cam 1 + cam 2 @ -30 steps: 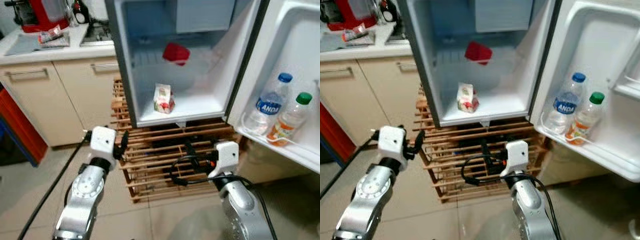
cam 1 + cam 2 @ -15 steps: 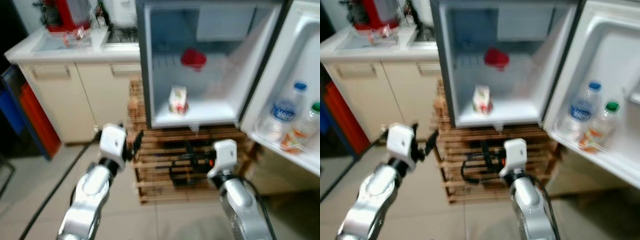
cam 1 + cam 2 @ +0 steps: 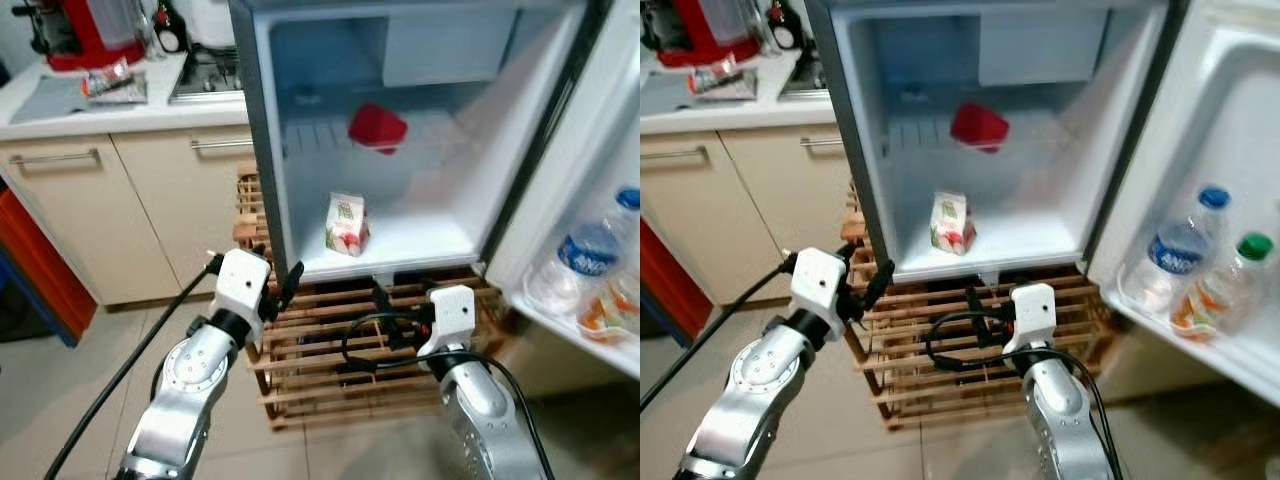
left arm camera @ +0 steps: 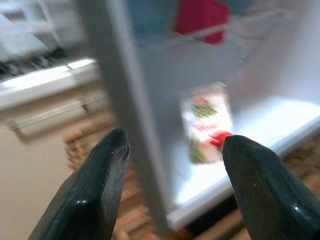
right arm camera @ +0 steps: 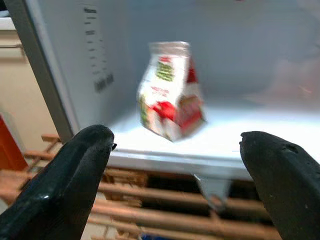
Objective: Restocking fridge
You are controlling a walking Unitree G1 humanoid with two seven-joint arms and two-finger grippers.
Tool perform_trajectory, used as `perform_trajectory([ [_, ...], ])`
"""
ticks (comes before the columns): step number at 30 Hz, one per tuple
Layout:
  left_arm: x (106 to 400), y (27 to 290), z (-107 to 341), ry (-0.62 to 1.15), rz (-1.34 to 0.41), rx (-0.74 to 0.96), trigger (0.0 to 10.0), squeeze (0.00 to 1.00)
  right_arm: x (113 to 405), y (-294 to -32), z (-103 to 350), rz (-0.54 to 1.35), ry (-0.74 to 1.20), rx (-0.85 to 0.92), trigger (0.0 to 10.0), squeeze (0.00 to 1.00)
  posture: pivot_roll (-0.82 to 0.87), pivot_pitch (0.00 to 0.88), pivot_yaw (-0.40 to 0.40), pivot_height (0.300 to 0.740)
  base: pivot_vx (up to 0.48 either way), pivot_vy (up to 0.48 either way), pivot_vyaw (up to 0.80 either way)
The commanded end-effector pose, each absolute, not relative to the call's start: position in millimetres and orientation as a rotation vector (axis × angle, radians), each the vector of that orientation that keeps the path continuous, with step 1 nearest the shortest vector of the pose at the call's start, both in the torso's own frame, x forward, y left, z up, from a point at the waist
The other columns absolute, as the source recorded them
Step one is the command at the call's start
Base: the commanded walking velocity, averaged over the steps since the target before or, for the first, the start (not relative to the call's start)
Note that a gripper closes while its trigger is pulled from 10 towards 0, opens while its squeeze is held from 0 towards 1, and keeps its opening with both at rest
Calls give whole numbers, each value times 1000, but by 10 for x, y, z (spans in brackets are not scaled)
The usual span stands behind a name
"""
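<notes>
The head camera swings back toward the fridge (image 3: pixel 262 150) and settles after the blur of half a second ago, and both arms have edged nearer its open front, while the carton (image 3: pixel 346 223) and red cup (image 3: pixel 377 127) inside sit just where they were. The left gripper (image 4: pixel 172 185) and right gripper (image 5: pixel 175 175) both hang spread wide with nothing between the fingers, low before the wooden rack (image 3: pixel 320 340) under the fridge. With the carton on the floor of the fridge and two bottles (image 3: pixel 1200 270) in the door shelf, this looks like the gap between loads, so the next move likely calls for turning to the counter (image 3: pixel 110 105) to fetch another item.
</notes>
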State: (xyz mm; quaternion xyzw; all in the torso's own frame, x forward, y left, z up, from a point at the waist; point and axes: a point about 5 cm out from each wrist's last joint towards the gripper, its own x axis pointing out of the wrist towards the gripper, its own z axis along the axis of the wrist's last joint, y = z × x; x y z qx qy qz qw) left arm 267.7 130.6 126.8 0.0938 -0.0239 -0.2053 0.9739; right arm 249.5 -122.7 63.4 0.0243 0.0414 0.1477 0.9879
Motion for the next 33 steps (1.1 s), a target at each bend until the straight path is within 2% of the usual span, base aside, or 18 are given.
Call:
perform_trajectory([
  [1, 2744, 1419, 1451, -96, -444, 209, 10000, 0, 2508, -1150, 537, 305, 115, 83, 10000, 0, -9, 0, 43, 740, 0, 0, 0],
  [4, 2773, 1463, 1594, -124, -504, 199, 10000, 0, 2526, -1161, 404, 282, 158, 93, 10000, 0, 47, 14, 47, 740, 0, 0, 0],
  [7, 2670, 1395, 1683, -121, -685, 144, 10000, 0, 2655, -1204, 280, 202, 182, 38, 10000, 0, 99, 38, 56, 740, 0, 0, 0],
  [9, 2670, 1395, 1683, -121, -685, 144, 10000, 0, 2655, -1204, 280, 202, 182, 38, 10000, 0, 99, 38, 56, 740, 0, 0, 0],
  [10, 2587, 1306, 1650, -112, -770, 127, 10000, 0, 2720, -1220, 297, 156, 174, 18, 10000, 0, 97, 53, 56, 740, 0, 0, 0],
  [12, 2505, 1228, 1613, -104, -829, 108, 10000, 0, 2762, -1224, 328, 123, 160, -5, 10000, 0, 83, 71, 56, 740, 0, 0, 0],
  [14, 2359, 1024, 1445, -42, -949, 34, 10000, 0, 2890, -1260, 426, 62, 123, -45, 10000, 0, 57, 101, 47, 740, 0, 0, 0],
  [16, 2290, 937, 1311, 22, -1000, -13, 10000, 0, 2999, -1278, 473, 46, 108, -59, 10000, 0, 50, 114, 45, 740, 0, 0, 0],
  [26, 2013, 1126, 1263, 128, -986, -67, 10000, 0, 3136, -1121, 485, 40, 115, -20, 10000, 0, 90, 207, 32, 740, 0, 0, 0],
  [33, 1917, 1162, 1292, 130, -926, -79, 10000, 0, 3148, -1069, 451, 16, 130, -38, 10000, 0, 126, 254, 31, 740, 0, 0, 0],
])
